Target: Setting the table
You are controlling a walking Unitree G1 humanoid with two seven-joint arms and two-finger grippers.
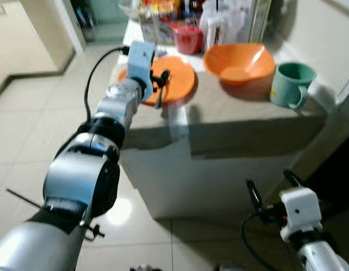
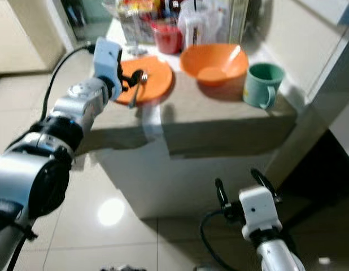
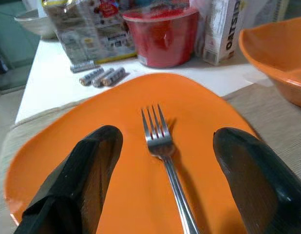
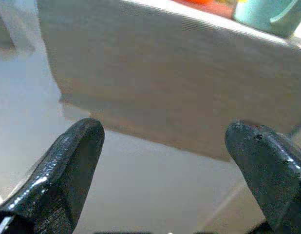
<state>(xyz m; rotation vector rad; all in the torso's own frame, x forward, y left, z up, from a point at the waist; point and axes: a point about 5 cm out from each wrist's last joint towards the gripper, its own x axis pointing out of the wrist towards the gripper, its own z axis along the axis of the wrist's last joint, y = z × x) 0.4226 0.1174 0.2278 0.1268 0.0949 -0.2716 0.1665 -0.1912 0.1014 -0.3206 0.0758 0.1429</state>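
Place setting in progress on a low tabletop [image 1: 248, 107] covered with a beige cloth. The left end effector [image 3: 162, 161] hovers over the orange plate [image 1: 183, 84] near the tabletop's left edge, its two black fingers [image 3: 77, 180] spread wide with nothing clasped between them. A metal fork [image 3: 162, 146] lies flat on the plate, tines pointing toward the back of the tabletop and handle running back toward the wrist, centred in the gap between the fingers; this alignment suggests the fork is either just set down or about to be picked up, and the views do not settle which. To the plate's right stand an orange bowl [image 1: 239, 62] and, further right, a green mug [image 1: 290, 84] with its handle facing the front edge, so the eating pieces form a row within reach of the front. Behind them, clutter is pushed out of the way: a red tub [image 3: 162, 34], a snack bag [image 3: 92, 29], a carton [image 3: 223, 29] and four batteries [image 3: 102, 76]. The right end effector [image 2: 242, 192] hangs idle below tabletop height, fingers parted and empty, facing the side of the tabletop
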